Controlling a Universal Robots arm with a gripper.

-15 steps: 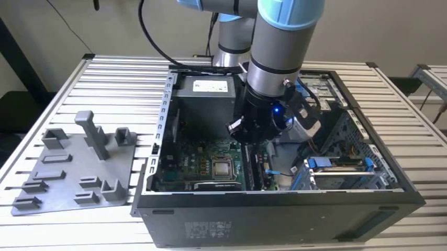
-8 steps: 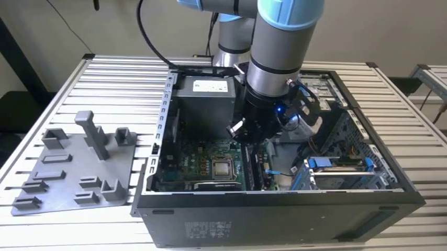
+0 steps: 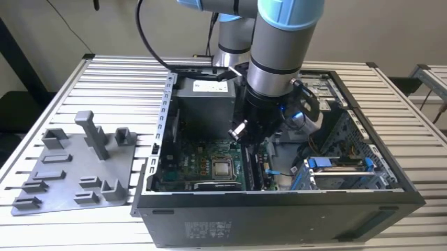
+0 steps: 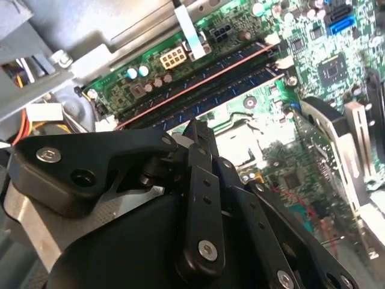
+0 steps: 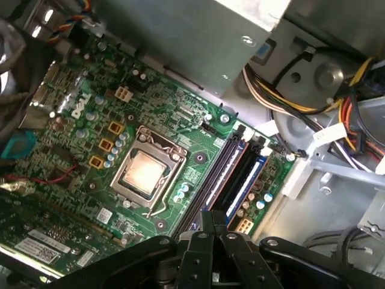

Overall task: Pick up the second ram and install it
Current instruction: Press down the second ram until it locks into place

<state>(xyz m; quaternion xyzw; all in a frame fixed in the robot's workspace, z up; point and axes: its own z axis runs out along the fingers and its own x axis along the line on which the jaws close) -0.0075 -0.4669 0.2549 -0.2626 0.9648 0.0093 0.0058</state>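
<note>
The gripper [image 4: 195, 129] is seen inside the open computer case [image 3: 279, 201], lowered over the mainboard just beside the processor socket [image 5: 144, 171]. Its fingers are drawn together until the tips meet or nearly meet, and nothing can be made out between them.

A long dark stick, taken here to be the second ram [image 5: 215, 174], lies in the memory slot nearest to the processor socket. Whether it is fully seated cannot be told. Its long axis runs parallel to the side of the socket that faces it. In both wrist views the row passes directly under the fingertips, so the stick is judged to lie straight below the gripper and not to one side of it. Contact between the tips and the top edge of the stick is not clearly shown.

On the far side of this stick from the socket, a reddish slot [image 5: 236, 174] and then a blue slot [image 5: 251, 180] are placed, parallel to it and close together.

In the exterior view a grey holder tray [image 3: 63, 183] is found outside the case, well apart from the socket, and no dark stick is seen on its posts.
</note>
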